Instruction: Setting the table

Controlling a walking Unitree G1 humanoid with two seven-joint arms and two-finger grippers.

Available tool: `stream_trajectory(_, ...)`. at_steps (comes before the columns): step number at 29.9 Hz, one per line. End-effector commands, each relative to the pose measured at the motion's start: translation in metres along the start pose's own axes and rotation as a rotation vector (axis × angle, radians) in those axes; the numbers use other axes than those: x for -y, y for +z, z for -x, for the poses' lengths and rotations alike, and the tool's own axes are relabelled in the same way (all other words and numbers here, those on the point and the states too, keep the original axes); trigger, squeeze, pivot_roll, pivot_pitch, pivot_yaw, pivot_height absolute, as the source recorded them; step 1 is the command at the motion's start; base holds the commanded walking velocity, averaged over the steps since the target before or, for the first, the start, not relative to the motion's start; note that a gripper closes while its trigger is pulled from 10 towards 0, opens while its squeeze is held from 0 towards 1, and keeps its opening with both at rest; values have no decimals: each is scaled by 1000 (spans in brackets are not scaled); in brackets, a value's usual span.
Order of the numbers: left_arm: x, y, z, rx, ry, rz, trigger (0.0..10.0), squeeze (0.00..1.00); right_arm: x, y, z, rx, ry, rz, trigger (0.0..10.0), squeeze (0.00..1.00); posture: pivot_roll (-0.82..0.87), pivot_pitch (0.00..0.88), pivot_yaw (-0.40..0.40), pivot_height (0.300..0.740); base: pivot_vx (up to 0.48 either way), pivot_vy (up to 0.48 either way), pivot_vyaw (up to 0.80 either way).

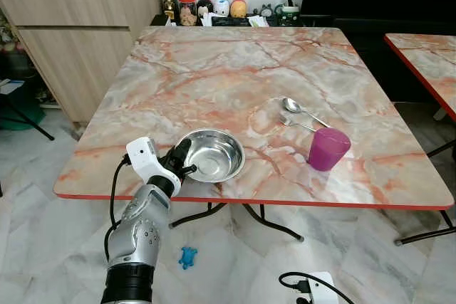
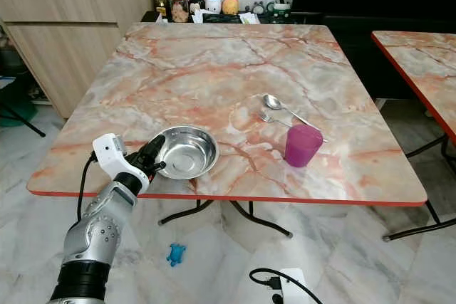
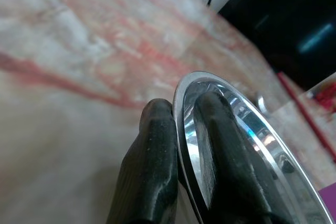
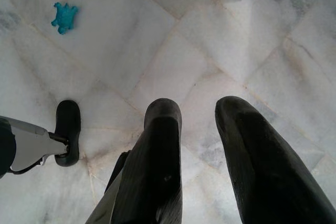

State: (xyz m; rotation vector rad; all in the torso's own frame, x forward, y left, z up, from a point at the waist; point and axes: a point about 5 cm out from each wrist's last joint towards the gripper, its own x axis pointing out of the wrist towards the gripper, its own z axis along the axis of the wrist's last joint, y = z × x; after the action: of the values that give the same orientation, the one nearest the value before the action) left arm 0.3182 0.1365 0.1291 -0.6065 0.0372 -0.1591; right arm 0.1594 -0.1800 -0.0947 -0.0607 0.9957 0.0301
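Note:
A steel bowl (image 1: 214, 153) sits on the marble table (image 1: 214, 69) near its front edge. My left gripper (image 1: 182, 159) is shut on the bowl's near-left rim; in the left wrist view one finger (image 3: 152, 156) lies outside the rim (image 3: 184, 124) and the other inside. To the right stand a purple cup (image 1: 328, 149), with a spoon (image 1: 299, 109) and a fork (image 1: 292, 123) just behind it. My right gripper (image 4: 197, 129) hangs open over the floor, holding nothing.
A wooden cabinet (image 1: 78, 26) stands at the back left. Jars and figurines (image 1: 214, 8) line a low shelf behind the table. A second table (image 1: 427, 55) is at the right. A blue toy (image 1: 187, 256) lies on the floor.

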Motion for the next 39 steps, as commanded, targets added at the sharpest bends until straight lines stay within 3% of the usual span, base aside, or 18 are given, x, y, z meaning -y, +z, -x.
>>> stream_trajectory(1,7,14,1,85,-41,-7,10000,0,2,-1,0,-3,-7,1,10000,0,118,0,-34,740,0,0,0)
stream_trajectory(8,16,32,4,209,-94,-2,10000,0,2,-2,0,-3,-9,-5,10000,0,121,0,-36,740,0,0,0)
stream_trajectory(39,28,45,1,273,-133,8,10000,0,3,-1,1,-4,-6,3,10000,0,124,0,-44,740,0,-306,0)
